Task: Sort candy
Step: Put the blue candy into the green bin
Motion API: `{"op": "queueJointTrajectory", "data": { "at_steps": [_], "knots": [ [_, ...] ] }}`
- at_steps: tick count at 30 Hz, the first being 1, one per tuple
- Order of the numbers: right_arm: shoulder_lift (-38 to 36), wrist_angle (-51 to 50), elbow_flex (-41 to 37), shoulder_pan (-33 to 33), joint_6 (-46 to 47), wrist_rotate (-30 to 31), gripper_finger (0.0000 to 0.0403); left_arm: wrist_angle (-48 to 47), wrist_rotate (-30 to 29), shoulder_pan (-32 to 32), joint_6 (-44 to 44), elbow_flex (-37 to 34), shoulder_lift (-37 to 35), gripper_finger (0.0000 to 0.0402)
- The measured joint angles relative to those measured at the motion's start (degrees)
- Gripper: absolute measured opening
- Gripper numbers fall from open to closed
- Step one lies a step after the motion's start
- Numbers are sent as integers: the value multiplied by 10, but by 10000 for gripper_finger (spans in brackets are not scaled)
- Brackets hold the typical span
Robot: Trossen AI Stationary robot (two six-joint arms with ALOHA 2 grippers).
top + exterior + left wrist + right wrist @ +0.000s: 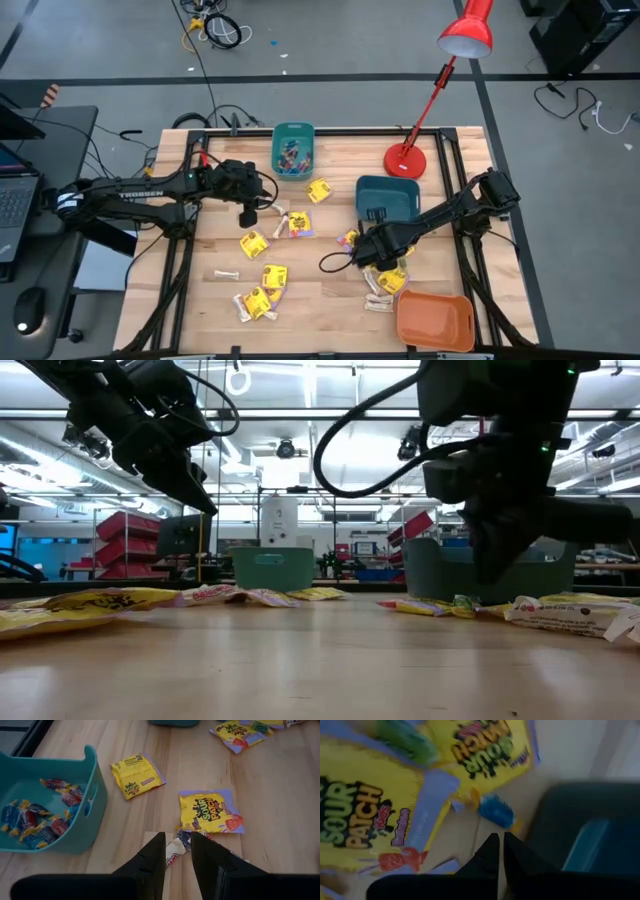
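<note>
Your right claw (pixel 368 250) sits low over the counter (pixel 320 300), just in front of the dark teal bin (pixel 388 197), its fingers (pixel 490 851) together with nothing between them; a small blue wrapped piece (pixel 496 811) lies just ahead of the tips, beside two yellow packets (pixel 485 747). Your left claw (pixel 247 214) hangs above the counter toward the far left, fingers (pixel 152 860) partly apart and holding nothing, over a pale stick-shaped piece (pixel 175 851) lying on the wood. The candy is spread across the counter's middle: yellow packets near the centre (pixel 297 224) and toward the near edge (pixel 272 277), with a few pale sticks (pixel 227 273) among them. Small blue and red pieces fill the light teal bin (pixel 293 150) at the far edge. The orange bin (pixel 434 318) stands at the near right corner.
</note>
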Motion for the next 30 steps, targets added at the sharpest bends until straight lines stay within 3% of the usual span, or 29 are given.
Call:
{"op": "queueJointTrajectory", "data": {
  "at_steps": [6,15,23,30],
  "knots": [
    [0,56,-21,-3,-183,0,66,0,0,0,0,0,0,94],
    [-2,103,-61,-44,-215,5,134,0,0,0,0,0,0,94],
    [-4,131,-68,-52,-311,-21,137,0,0,0,-6,0,0,94],
    [-3,135,-68,-53,-319,-46,129,0,0,0,-9,0,0,94]
  ]
}}
